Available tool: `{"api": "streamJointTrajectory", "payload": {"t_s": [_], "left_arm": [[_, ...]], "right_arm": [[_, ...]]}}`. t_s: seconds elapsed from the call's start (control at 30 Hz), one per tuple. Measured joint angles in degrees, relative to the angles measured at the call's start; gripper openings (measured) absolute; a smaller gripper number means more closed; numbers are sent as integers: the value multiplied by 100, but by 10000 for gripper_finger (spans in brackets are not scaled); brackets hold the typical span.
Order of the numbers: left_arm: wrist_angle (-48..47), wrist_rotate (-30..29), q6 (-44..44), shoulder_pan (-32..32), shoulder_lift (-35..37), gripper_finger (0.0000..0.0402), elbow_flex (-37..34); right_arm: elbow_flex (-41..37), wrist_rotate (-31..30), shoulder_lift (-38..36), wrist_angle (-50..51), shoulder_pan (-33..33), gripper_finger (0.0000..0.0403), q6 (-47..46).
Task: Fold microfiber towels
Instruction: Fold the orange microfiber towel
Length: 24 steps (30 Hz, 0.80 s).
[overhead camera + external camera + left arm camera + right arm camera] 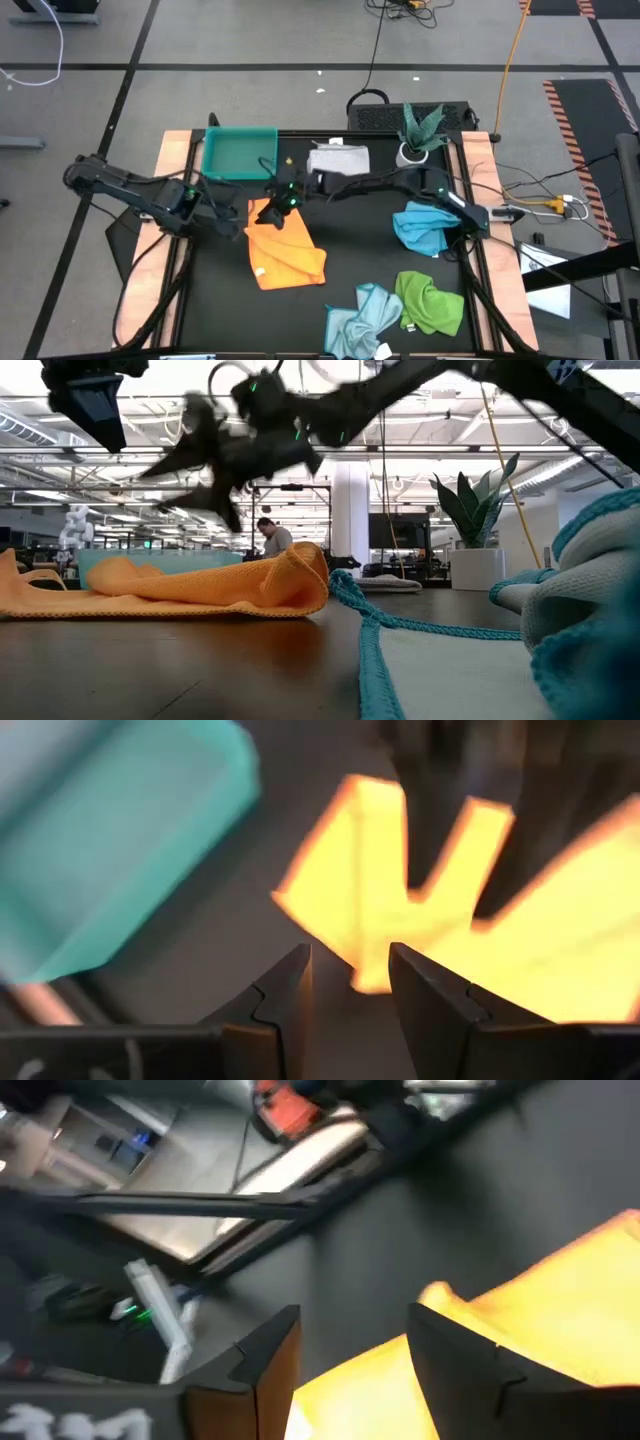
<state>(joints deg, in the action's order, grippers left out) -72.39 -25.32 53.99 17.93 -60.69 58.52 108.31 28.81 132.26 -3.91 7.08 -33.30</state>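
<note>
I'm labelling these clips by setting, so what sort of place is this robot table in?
Most likely an open-plan lab or industrial workspace, not a home. The low view shows a high ceiling with strip lights and a person at a distant workstation; the high view shows cables and hazard-striped floor tape.

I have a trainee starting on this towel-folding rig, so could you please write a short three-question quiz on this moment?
1. True or false: the orange towel lies inside the teal tray.
2. Which towel lies nearest the potted plant? A) green B) white-grey C) pale blue
3. Over which towel does the right gripper hang, fingers apart?

Key
1. False; it lies on the table mat, in front of the tray.
2. B, the white-grey towel.
3. The orange one, at its far corner; the left gripper is beside it.
</note>
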Motion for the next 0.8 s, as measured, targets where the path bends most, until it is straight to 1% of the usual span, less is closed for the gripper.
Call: {"api": "streamJointTrajectory", "payload": {"t_s": [0.07,0.13,0.2,0.27,0.37,0.43,0.5,0.57,0.67,0.73,0.8], "left_arm": [[206,356,-452,25,-248,138,0],[366,631,-846,32,-530,138,-2],[598,937,-1240,31,-795,138,-2],[1013,1201,-1677,-5,-1046,138,-2],[2026,1364,-2384,-114,-1346,138,-2],[2932,1463,-2891,-248,-1527,138,-2],[3717,1712,-3388,-414,-1724,138,-2],[4502,2186,-3884,-601,-1949,138,-2],[5163,2858,-4366,-889,-2318,138,-2],[5314,3007,-4491,-1028,-2558,138,-2],[5325,2923,-4504,-1107,-2798,138,-2]], "right_arm": [[7,4,-432,710,14,163,405],[7,-237,-926,1749,3,155,954],[7,-694,-1437,2785,-39,147,1391],[7,-1244,-1957,3672,-112,142,1624],[7,-2072,-2704,4641,-265,139,1637],[6,-2587,-3081,5146,-431,139,1502],[-146,-2901,-3446,5420,-628,139,1338],[-434,-3008,-3840,5432,-805,139,1126],[-1021,-3021,-4440,5324,-980,139,682],[-1482,-3048,-4803,5245,-1079,139,416],[-1965,-3175,-5172,5031,-1152,139,238]]}}
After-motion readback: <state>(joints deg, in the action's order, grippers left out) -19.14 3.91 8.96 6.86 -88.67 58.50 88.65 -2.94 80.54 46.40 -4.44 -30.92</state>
